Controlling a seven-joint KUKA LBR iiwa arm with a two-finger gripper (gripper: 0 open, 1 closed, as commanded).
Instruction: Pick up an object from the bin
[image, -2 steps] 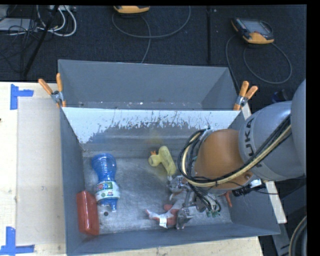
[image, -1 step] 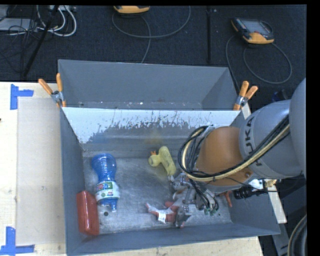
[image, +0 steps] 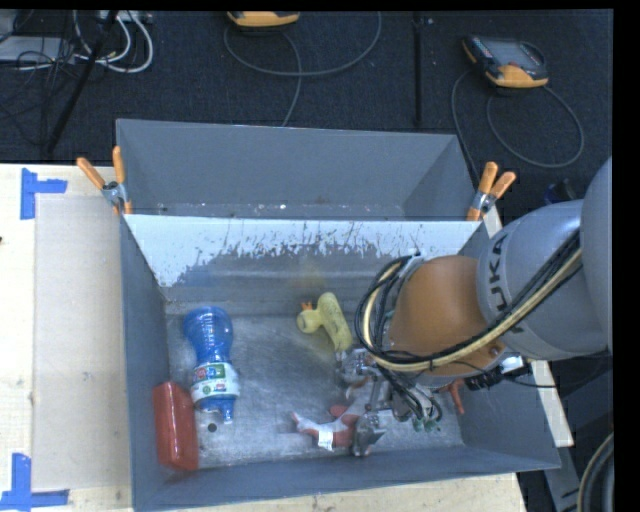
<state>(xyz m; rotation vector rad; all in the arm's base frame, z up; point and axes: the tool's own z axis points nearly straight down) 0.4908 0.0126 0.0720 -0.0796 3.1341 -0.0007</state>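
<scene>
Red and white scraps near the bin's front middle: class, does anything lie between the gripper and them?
Nothing visible does. The gripper hangs low, right at the red and white scraps. The yellow toy lies farther back, and the blue bottle and red cylinder lie off at the bin's left side.

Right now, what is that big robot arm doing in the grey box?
The arm's gripper is low near the middle of the front side of the grey metal bin, right over some small red and white bits. Whether it has grabbed one can't be seen. A yellow toy-like piece lies just behind it. A blue plastic bottle and a red cylinder lie over at the left, away from the gripper.
</scene>
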